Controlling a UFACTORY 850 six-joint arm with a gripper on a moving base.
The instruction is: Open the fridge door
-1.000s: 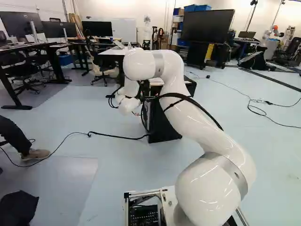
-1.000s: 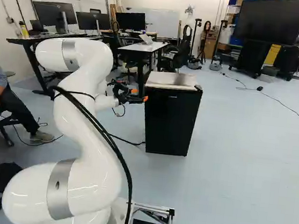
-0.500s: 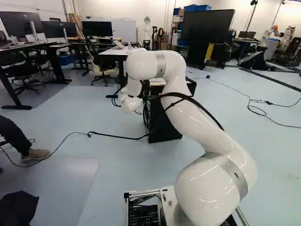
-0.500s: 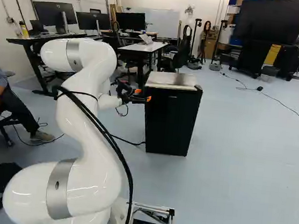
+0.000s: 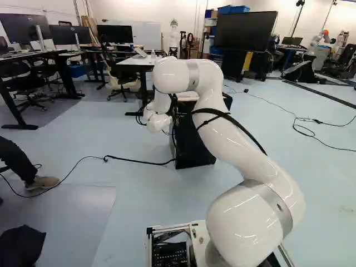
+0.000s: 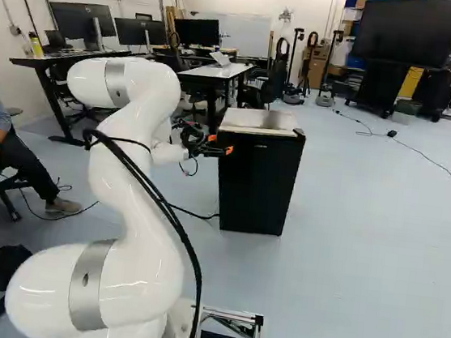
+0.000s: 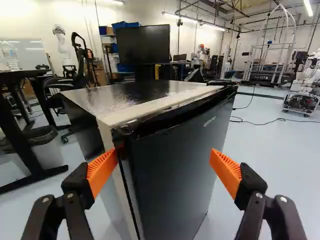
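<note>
1. Fridge stands on the floor ahead of the arm, right of the middle in the right base view and partly behind the arm in the left one.
2. Its door looks shut, with a thin seam down the side edge.
3. The gripper is spread wide and grips nothing. One orange pad is at that seam, near the door's top corner; I can't tell whether it touches. The other orange pad stands out across the front.
4. The step in hand seems to be lining up with the door's edge. Next, the nearer pad probably needs to catch the seam, then draw the door outward.
5. If it slips off, it may simply push the fridge.
</note>
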